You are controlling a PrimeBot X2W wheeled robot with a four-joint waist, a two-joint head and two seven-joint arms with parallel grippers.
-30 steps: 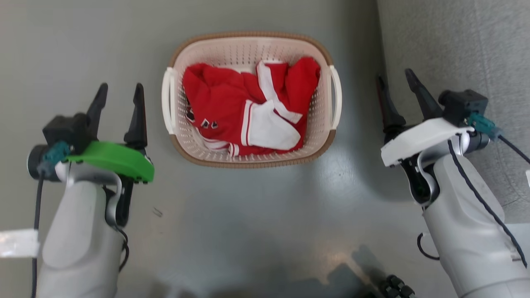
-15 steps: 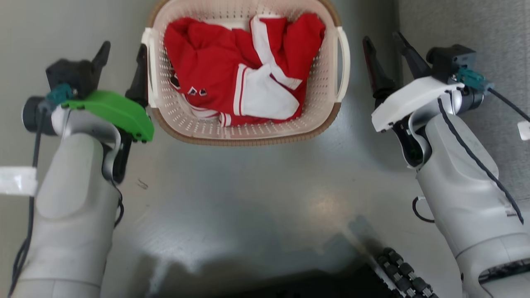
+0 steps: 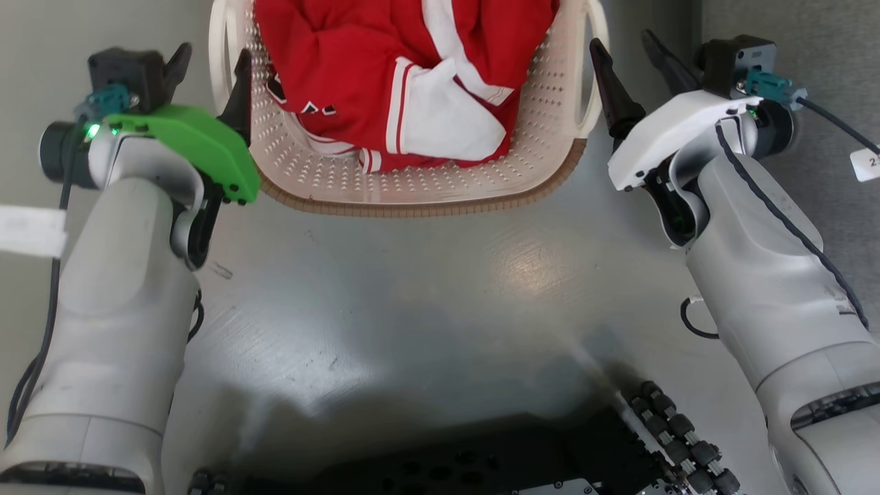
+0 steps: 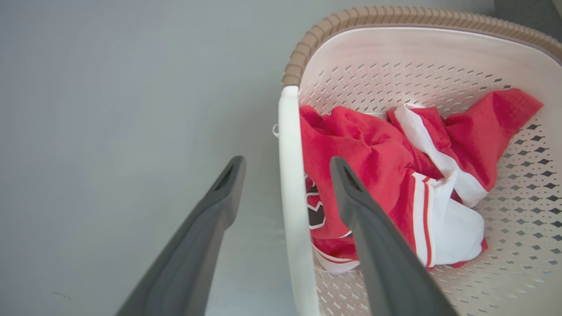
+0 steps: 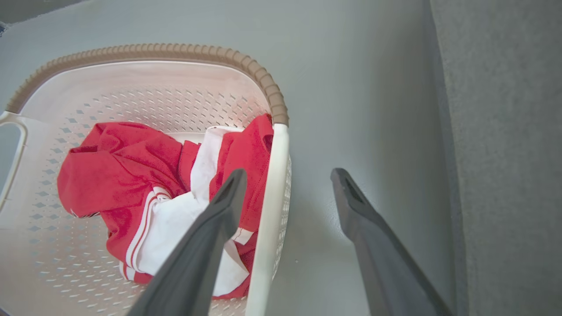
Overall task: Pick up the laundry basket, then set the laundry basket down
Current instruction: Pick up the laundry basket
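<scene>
Now laundry basket [image 3: 412, 189] holds red-white garment [image 3: 344, 62]; left jaws, right jaws spread wide, straddling handles [image 4: 290, 184], gripping nothing.

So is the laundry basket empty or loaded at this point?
Loaded, but not full: a crumpled red-and-white garment lies inside the laundry basket, with bare perforated wall showing around it.

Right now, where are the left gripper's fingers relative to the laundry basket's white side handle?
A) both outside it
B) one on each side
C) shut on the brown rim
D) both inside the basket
B: in the left wrist view the white handle runs between the fingers of the open left gripper, one over the floor, one over the red garment.
</scene>
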